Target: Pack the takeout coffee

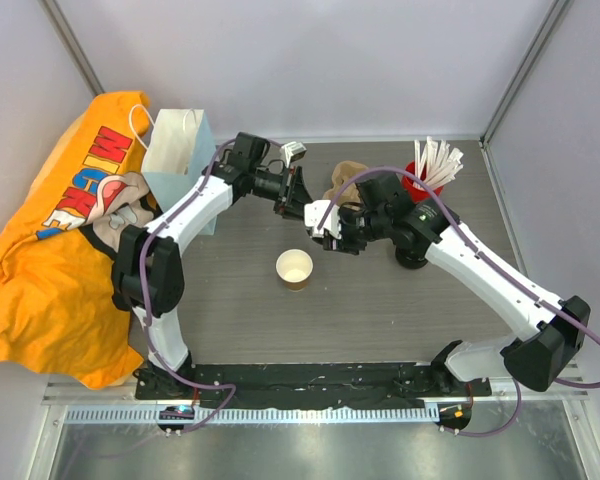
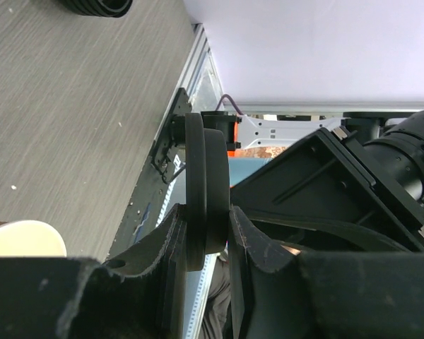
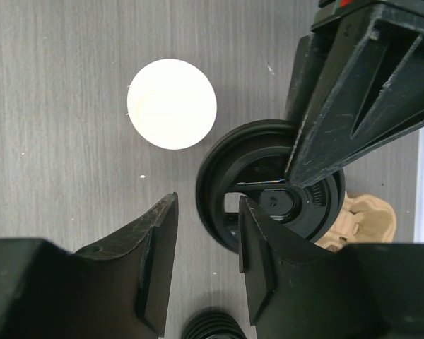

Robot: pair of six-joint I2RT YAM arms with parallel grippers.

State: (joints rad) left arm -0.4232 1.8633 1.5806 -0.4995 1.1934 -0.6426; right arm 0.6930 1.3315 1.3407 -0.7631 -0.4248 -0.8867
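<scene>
The takeout coffee's brown paper cup (image 1: 294, 268) stands lidless on the table, white inside (image 3: 172, 104), its rim showing low in the left wrist view (image 2: 25, 239). My left gripper (image 1: 292, 200) is shut on a round black lid (image 2: 205, 191) and holds it on edge above the table, behind the cup. My right gripper (image 1: 320, 222) meets it from the right. In the right wrist view the lid (image 3: 268, 187) hangs under a left finger (image 3: 353, 92). Its near rim lies in the gap of my right gripper (image 3: 206, 212), whose jaws stand apart.
A pale paper bag (image 1: 180, 150) stands at the back left beside an orange cloth (image 1: 50, 260). A cardboard cup carrier (image 1: 348, 180) and a red cup of white sticks (image 1: 430, 165) are at the back. A stack of black lids (image 3: 212, 326) sits under my right arm.
</scene>
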